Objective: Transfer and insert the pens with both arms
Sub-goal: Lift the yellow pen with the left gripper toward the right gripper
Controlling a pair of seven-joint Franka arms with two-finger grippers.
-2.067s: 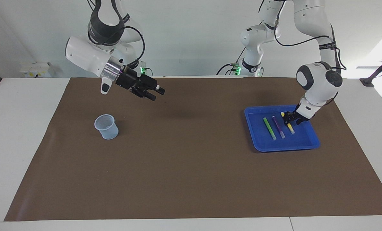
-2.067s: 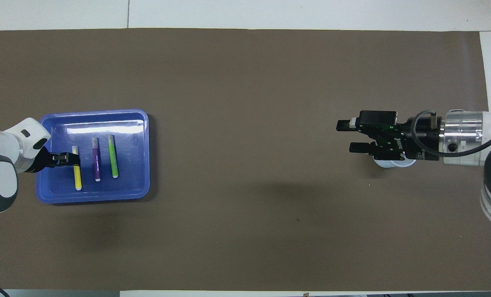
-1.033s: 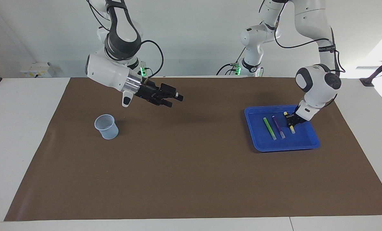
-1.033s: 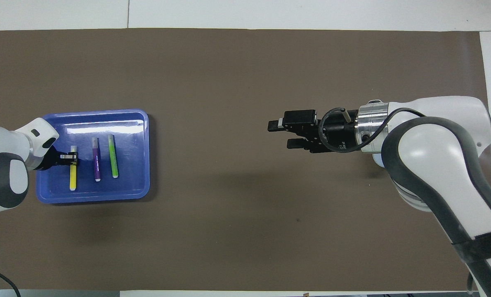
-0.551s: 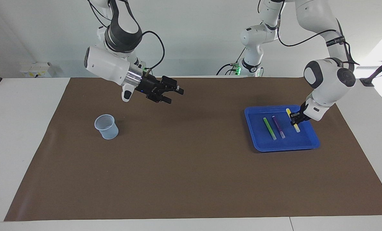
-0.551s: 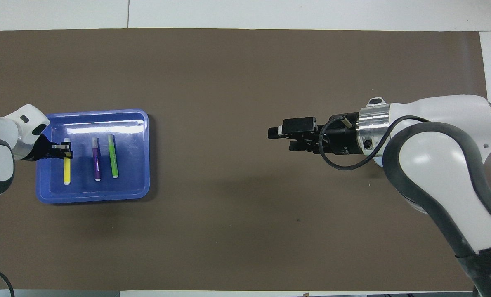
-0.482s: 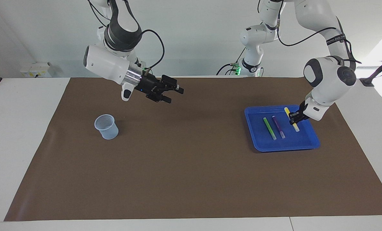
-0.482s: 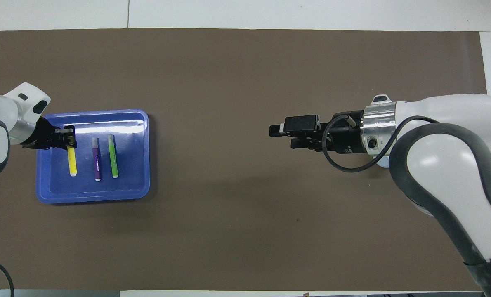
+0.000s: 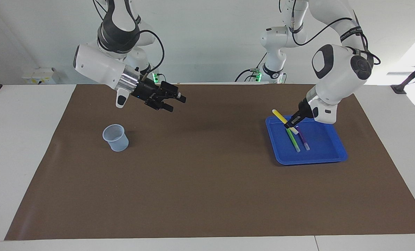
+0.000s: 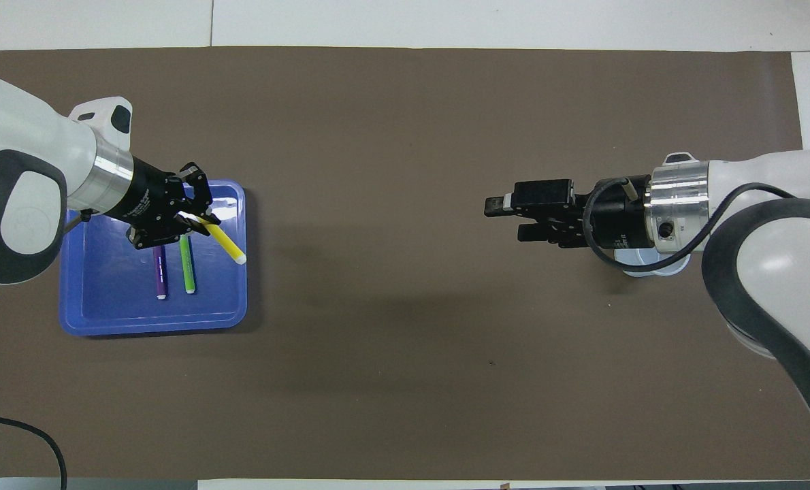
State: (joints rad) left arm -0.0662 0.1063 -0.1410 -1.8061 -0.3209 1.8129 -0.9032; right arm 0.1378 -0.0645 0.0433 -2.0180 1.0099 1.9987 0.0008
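over the blue tray point(image 9: 336, 153) the left gripper point(image 9: 291, 124) is clamped on one end of the yellow pen point(image 9: 280, 116), right gripper point(image 9: 175, 102) spread apart over the bench, so that off-centre pinch could let it pivot or slip during the handoff.

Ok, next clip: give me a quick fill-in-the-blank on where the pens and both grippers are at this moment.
1. The left gripper is shut on the ____ pen, lifted over the blue tray.
2. The purple pen and the green pen lie in the ____.
3. The right gripper is ____ and holds nothing, in the air over the brown mat.
4. No pen is yet in the clear ____.

Missing words: yellow; tray; open; cup
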